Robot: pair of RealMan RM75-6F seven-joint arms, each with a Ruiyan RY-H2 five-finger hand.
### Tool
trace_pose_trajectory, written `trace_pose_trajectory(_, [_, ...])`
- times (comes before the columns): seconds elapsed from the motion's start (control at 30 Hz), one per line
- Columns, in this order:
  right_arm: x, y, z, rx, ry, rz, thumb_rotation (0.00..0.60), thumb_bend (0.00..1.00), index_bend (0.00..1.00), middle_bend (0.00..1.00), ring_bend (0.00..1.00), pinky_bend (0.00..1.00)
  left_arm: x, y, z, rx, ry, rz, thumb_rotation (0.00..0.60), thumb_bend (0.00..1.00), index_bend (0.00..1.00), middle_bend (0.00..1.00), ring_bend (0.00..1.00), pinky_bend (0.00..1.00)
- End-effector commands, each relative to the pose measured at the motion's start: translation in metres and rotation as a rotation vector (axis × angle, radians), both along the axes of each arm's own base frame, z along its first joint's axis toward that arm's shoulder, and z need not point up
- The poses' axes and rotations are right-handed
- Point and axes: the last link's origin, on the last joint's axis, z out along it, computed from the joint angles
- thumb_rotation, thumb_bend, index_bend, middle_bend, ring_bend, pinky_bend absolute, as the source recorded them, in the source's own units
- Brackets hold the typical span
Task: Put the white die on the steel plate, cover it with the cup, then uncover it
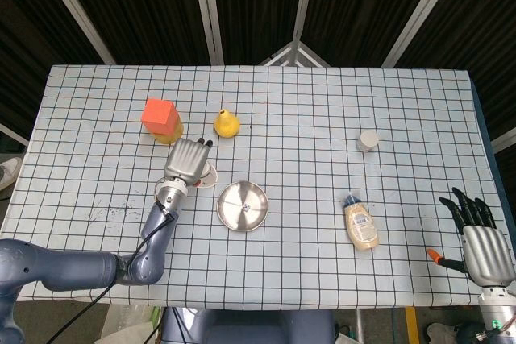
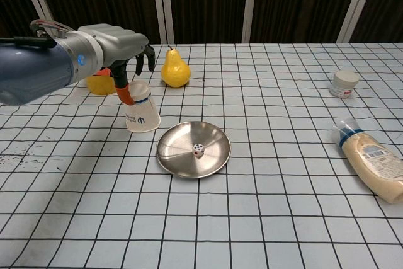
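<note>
The white die (image 2: 198, 150) lies in the steel plate (image 2: 217, 156). The cup (image 2: 141, 108) stands upside down just left of the plate, under my left robot hand (image 2: 119, 42), whose fingers hang loosely around it, not clearly gripping.

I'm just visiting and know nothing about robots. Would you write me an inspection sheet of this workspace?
Surface: table under a white cloth with a black grid.
Job's things: white die lies on the steel plate; cup stands upside down on the cloth beside the plate.
Clutter: pear, orange block atop a yellow object, small white jar, squeeze bottle lying flat.
Hands: left hand over the cup, whether it grips it I cannot tell; right hand at the table's near edge, fingers apart, holding nothing.
Cables: black cable along the left arm.
Surroundings: dark panels with pale struts.
</note>
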Motion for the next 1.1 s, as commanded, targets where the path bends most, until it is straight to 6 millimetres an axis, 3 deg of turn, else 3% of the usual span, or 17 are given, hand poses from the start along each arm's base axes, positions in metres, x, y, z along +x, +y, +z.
trace_pose_trajectory(0.03, [0.000, 0.000, 0.000, -0.001, 0.000, 0.000, 0.600, 0.14, 0.18, 0.03, 0.10, 0.00, -0.001, 0.000, 0.000, 0.000, 0.010, -0.002, 0.600, 0.15, 0.27, 0.34, 0.66, 0.75])
trace_pose_trajectory(0.6, [-0.002, 0.000, 0.002, -0.006, -0.003, -0.006, 0.600, 0.14, 0.18, 0.03, 0.10, 0.00, -0.003, -0.001, -0.007, -0.015, 0.031, 0.000, 0.600, 0.22, 0.33, 0.36, 0.66, 0.75])
trace_pose_trajectory(1.1, [-0.002, 0.001, 0.002, -0.002, -0.004, -0.008, 0.600, 0.14, 0.18, 0.03, 0.10, 0.00, -0.003, -0.002, -0.011, -0.028, 0.034, -0.005, 0.600, 0.43, 0.36, 0.37, 0.67, 0.75])
